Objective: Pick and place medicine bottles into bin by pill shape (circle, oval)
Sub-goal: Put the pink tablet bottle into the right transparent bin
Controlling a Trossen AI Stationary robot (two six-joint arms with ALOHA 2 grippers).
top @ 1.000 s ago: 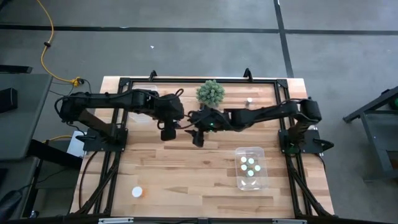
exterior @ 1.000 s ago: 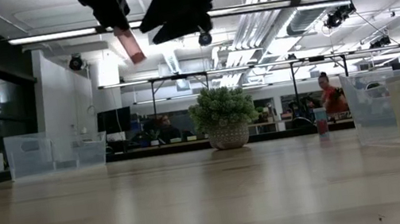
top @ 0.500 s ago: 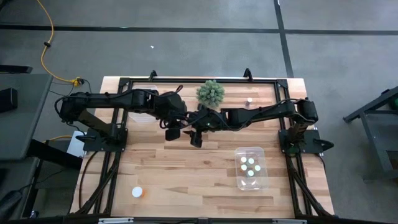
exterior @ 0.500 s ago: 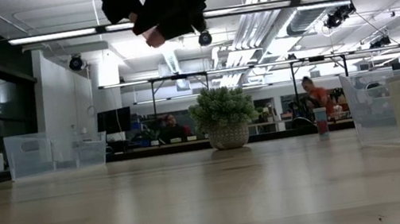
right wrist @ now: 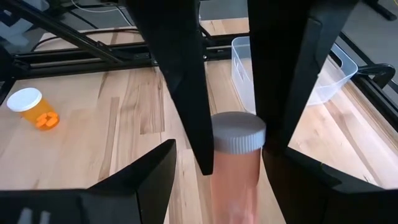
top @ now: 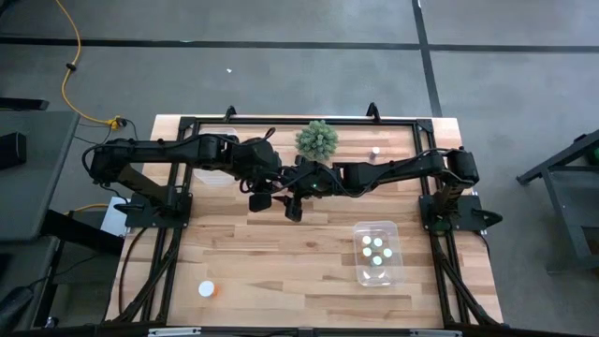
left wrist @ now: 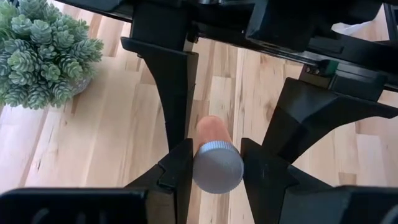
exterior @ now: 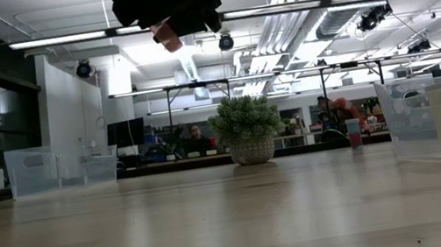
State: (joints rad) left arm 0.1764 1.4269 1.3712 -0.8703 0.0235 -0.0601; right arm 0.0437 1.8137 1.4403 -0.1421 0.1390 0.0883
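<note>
An orange medicine bottle [left wrist: 213, 132] with a white cap hangs high over the middle of the table, also in the low view [exterior: 167, 36]. My left gripper [left wrist: 217, 171] is shut on it. My right gripper [right wrist: 221, 154] comes from the table's right and is open; its fingers [left wrist: 169, 81] stand on either side of the bottle's orange body. Whether one of them touches it, I cannot tell. Both grippers meet beside the plant [top: 317, 140]. Another bottle [top: 207, 289] stands upright near the front left. A third one [top: 375, 152] stands at the back right. My left gripper pinches the bottle's white cap [left wrist: 217, 167] between its two fingers. The fingers slant down from the table's left. The bottle is lifted clear of the table, and its orange body points away from the gripper, in between the right gripper's fingers.
A clear bin [top: 391, 271] at the front right holds several white-capped bottles. A second clear bin [right wrist: 249, 68] stands at the back left, partly under my left arm. The potted plant stands at the back middle. Black frame rails [top: 281, 120] border the table.
My left gripper has tipped at the wrist and swung the held bottle toward the table's right. The bottle, which hung clear of my right gripper a second ago, now sits between its open fingers. Neither gripper has opened or shut.
</note>
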